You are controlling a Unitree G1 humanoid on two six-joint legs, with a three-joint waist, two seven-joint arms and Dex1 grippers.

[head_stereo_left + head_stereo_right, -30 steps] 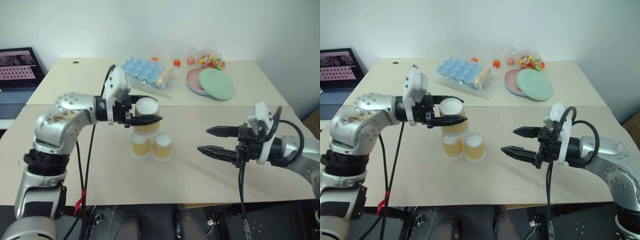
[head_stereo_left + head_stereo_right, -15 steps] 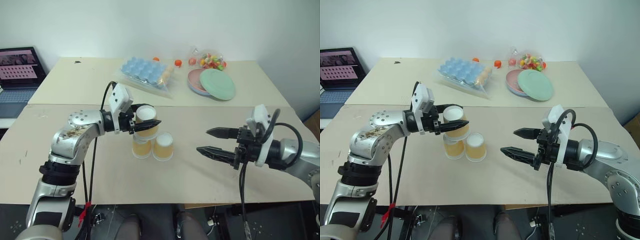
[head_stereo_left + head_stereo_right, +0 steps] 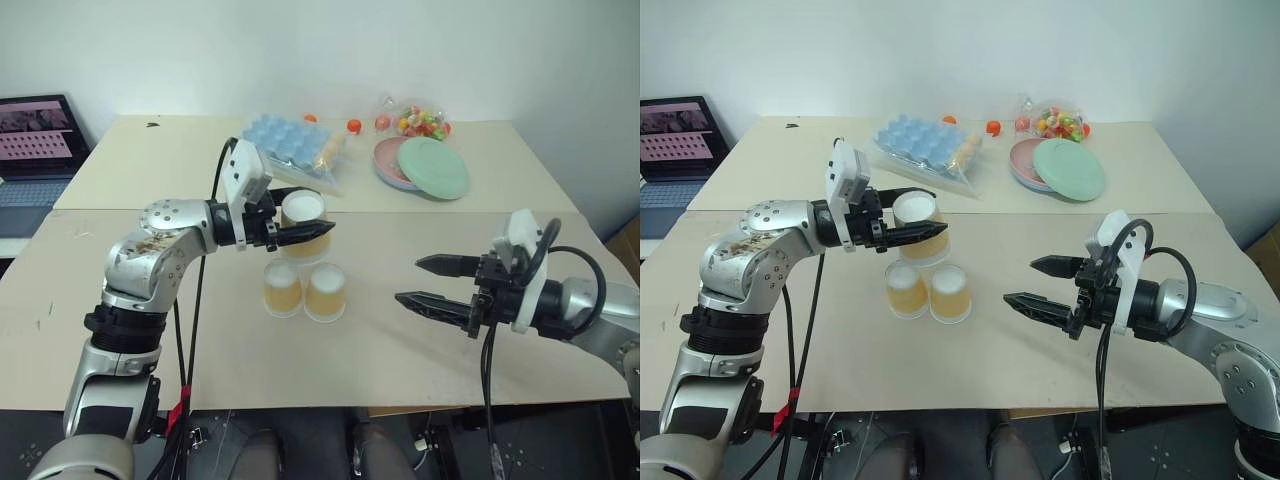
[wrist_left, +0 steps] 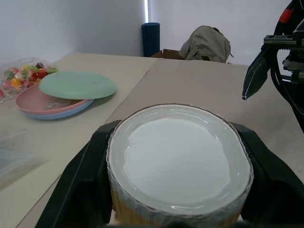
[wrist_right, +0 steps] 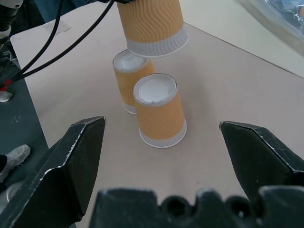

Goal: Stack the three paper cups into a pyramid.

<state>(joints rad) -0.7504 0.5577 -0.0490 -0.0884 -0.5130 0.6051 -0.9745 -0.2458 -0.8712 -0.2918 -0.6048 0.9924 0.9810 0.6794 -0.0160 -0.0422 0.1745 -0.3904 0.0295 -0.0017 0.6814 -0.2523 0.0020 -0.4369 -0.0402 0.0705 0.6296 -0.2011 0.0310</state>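
Two paper cups [image 3: 281,288] [image 3: 325,292] stand upside down and side by side on the near table, touching. The third paper cup [image 3: 303,222], also upside down, hangs just above them, a little behind, with a small gap under its rim [image 5: 159,45]. My left gripper [image 3: 308,212] is shut on it from the left, its fingers [image 4: 90,183] pressing the cup's sides. Out to the right of the cups my right gripper [image 3: 408,280] is open with nothing in it, pointing at them. No pyramid stands.
On the far table lie a blue egg tray in a plastic bag [image 3: 290,145], stacked pink and green plates [image 3: 432,166], a bag of candies [image 3: 420,120] and a small orange ball [image 3: 353,125]. A laptop [image 3: 35,150] sits at the far left.
Half a second ago the held cup was lower, close on the two standing cups. It now hangs higher and slightly to the right. The right gripper has stayed put, open.
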